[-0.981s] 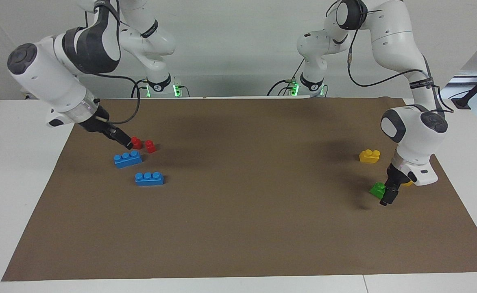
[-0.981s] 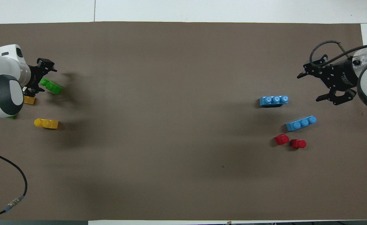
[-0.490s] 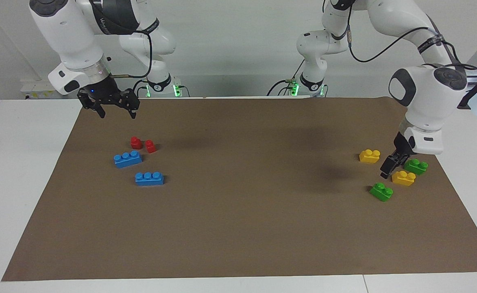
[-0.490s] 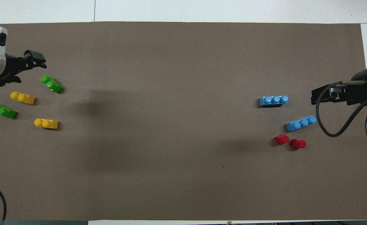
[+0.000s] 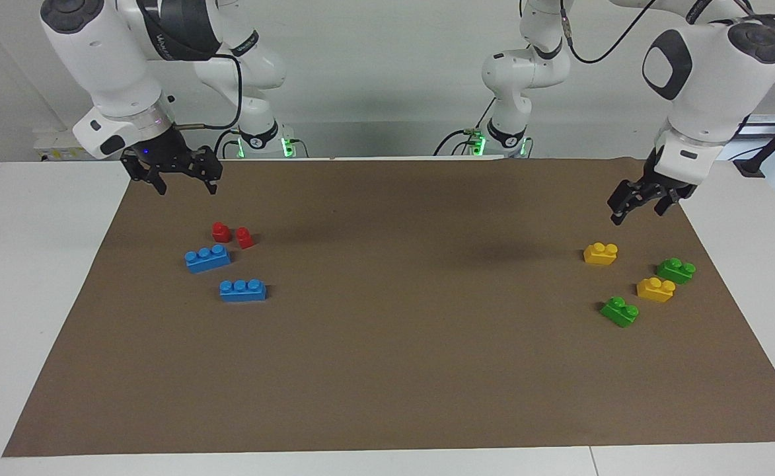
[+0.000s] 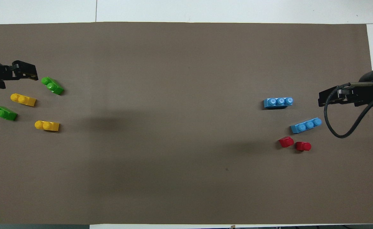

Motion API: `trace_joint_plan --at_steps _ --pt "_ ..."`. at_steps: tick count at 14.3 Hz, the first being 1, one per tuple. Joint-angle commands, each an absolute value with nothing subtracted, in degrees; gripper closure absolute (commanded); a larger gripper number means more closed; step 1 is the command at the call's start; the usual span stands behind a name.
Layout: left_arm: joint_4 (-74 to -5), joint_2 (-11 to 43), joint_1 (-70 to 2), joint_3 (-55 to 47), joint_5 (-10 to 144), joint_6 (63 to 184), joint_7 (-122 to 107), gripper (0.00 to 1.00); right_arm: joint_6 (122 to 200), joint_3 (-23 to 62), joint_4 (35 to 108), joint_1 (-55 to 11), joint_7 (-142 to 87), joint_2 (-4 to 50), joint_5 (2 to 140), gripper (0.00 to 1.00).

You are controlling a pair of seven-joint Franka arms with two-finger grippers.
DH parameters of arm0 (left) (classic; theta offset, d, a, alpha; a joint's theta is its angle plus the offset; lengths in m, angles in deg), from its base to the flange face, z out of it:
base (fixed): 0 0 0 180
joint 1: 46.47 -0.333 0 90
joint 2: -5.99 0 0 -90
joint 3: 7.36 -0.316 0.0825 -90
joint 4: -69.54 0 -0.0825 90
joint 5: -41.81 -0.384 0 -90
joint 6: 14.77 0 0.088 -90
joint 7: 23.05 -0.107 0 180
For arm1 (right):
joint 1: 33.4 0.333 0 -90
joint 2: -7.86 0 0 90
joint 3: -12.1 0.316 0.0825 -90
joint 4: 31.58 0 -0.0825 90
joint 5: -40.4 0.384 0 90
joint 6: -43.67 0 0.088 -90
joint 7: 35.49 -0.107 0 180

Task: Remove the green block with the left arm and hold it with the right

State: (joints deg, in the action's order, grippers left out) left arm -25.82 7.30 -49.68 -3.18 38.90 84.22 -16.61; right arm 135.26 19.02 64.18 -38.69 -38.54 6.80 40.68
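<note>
Lying free near the desk edge at the left arm's end, the green block (image 5: 619,311) is ungrasped. Both the left pincer (image 5: 639,201) and right pincer (image 5: 172,173) hang open and empty above the desk; next, I judge, the left must descend onto it.

Bright green block (image 5: 620,311) (image 6: 52,86) lies free, studs up.

I am looking into a robotics lab. Two white Franka arms (image 5: 129,79) stand bolted at the twelve o'clock edge of a white desk (image 5: 24,277), their bases lit by green status lights (image 5: 286,147), with cables (image 5: 456,139) trailing beside them. A brown paper sheet (image 5: 387,370) covers the desk, and bare grey-white walls (image 5: 374,59) close it in.
</note>
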Motion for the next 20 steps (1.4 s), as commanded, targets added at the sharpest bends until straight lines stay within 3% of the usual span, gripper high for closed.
trace_joint_plan --at_steps 1,20 --pt "-26.44 4.59 -48.33 -3.4 38.99 80.07 -18.4 0.0 134.99 19.49 63.6 -39.38 -37.33 7.07 38.9 0.0" --pt "-26.18 2.73 -48.14 -3.58 43.48 77.08 -23.49 0.0 134.64 19.4 63.69 -39.29 -37.86 6.89 38.82 0.0"
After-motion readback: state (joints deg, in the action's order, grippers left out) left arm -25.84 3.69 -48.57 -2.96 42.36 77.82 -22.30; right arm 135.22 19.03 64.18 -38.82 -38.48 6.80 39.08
